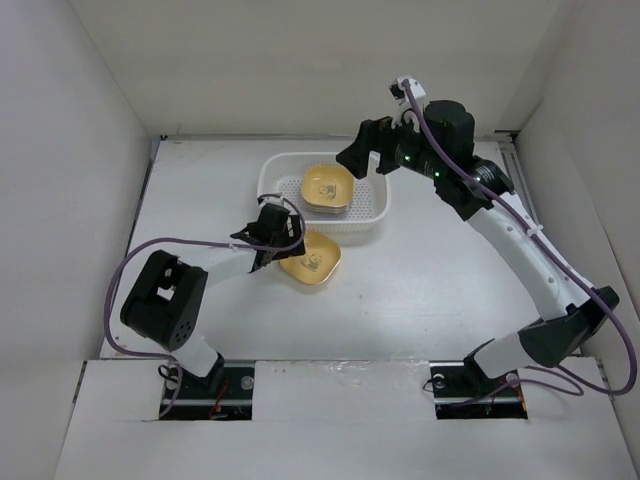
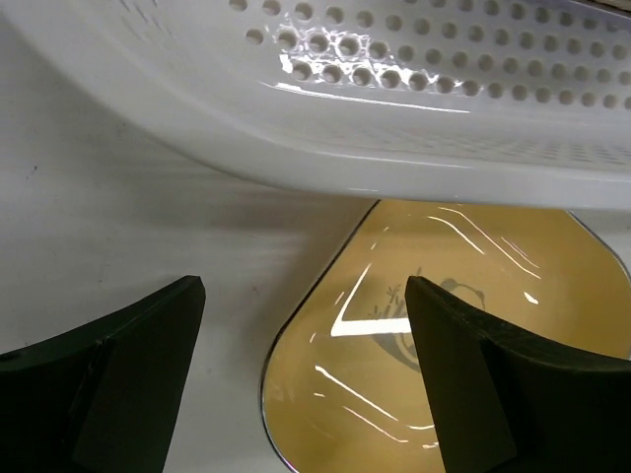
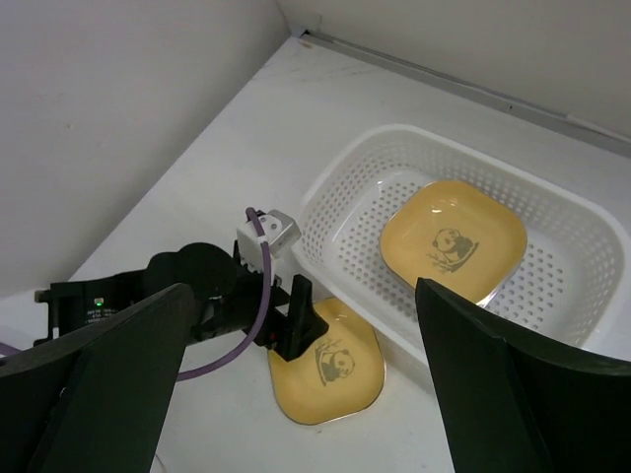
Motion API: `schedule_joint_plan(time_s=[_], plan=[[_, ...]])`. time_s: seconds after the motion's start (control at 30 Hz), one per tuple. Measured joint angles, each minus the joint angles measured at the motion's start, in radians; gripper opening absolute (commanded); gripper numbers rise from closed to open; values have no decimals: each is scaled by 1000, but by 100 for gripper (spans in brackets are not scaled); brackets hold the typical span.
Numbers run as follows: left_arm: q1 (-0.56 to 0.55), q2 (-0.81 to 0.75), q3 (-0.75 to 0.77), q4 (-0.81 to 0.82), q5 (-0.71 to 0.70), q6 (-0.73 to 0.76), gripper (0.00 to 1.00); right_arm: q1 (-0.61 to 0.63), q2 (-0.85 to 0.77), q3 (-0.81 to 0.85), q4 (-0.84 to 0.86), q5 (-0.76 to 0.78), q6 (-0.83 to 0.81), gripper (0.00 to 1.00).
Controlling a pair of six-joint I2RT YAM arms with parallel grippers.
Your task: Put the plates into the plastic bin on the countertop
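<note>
Nearest the arm bases, the left gripper (image 2: 304, 284) sits low over the countertop (image 1: 430, 280), a flat, matte white surface. Its two dark fingers (image 2: 118, 374) are spread wide and pinch nothing. The rounded corner of a loose plate (image 2: 444, 325) lies between and under them. This plate is a glossy orange-yellow plastic dish, rounded-square and shallow, with a thin pale rim and a small panda picture at its centre. It lies flat on the countertop, just outside the near wall of the plastic bin (image 1: 272, 180). The bin is a white rectangular basket with rounded corners, a smooth thick rim, and walls and floor punched with rows of small round holes (they catch the light in the left wrist view). Inside it, toward the middle, rests another orange-yellow panda plate (image 1: 327, 187). Darker edges beneath it suggest a stack, though the number cannot be told. Farthest out, the right gripper (image 3: 304, 289) hangs above the bin's far side, its fingers parted and empty.
</note>
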Motion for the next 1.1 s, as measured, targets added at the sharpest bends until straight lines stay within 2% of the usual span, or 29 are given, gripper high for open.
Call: schedule_joint_plan(time_s=[0.07, 0.1, 0.2, 0.23, 0.5, 0.57, 0.67, 0.87, 0.97, 1.1], plan=[[0, 15, -6, 3, -13, -7, 61, 16, -6, -12, 0, 21, 3, 100], [0, 17, -9, 3, -18, -11, 40, 22, -7, -18, -3, 31, 4, 100], [0, 16, -11, -2, -18, -27, 14, 35, -17, -29, -16, 61, 6, 100], [0, 13, -14, -1, -12, -25, 2, 40, -24, -31, -19, 71, 7, 100], [-34, -61, -59, -15, 19, -65, 0, 41, -161, -31, -34, 112, 6, 100], [-100, -80, -54, -53, -7, -75, 0, 32, -194, -26, -37, 116, 6, 100], [-256, -107, -5, -167, -14, -89, 0, 12, -228, -8, -41, 122, 6, 100], [-406, -110, 244, -397, -68, -114, 0, -42, -230, 22, -72, 121, 6, 100], [-390, -116, 400, -456, -115, -119, 0, -62, -230, 27, -82, 115, 6, 100], [-259, -114, 568, -473, -154, -106, 0, -92, -231, 25, -83, 91, 6, 100]])
